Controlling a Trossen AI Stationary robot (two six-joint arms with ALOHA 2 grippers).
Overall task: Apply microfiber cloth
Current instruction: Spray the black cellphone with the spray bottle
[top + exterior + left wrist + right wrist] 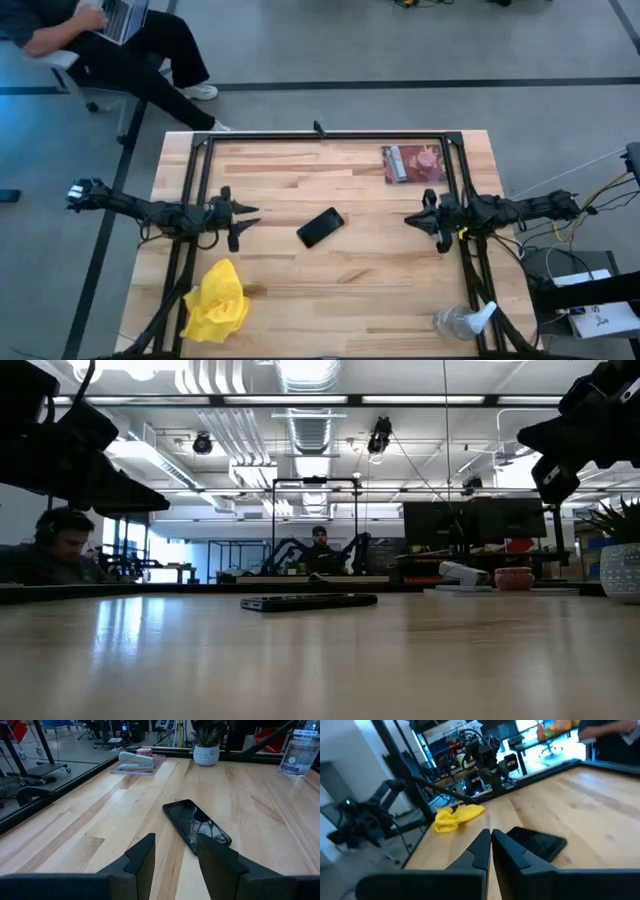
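- Yellow microfiber cloth point(216, 302) lies crumpled at the tabletop's point(360, 290) near-left edge, untouched, well apart from both claws.
- Left claw point(250, 220) hovers with fingers apart; right claw point(412, 218) hovers pinched together, empty.
- Risk: a shallow pinch could drag the cloth off the edge.
- Count: one cloth, one phone point(320, 227), one spray bottle point(463, 320).

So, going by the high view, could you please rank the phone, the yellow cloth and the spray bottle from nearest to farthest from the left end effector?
1. Black phone, mid-table, just ahead of the left end effector.
2. Microfiber cloth, near-left edge.
3. Spray bottle, near-right corner.
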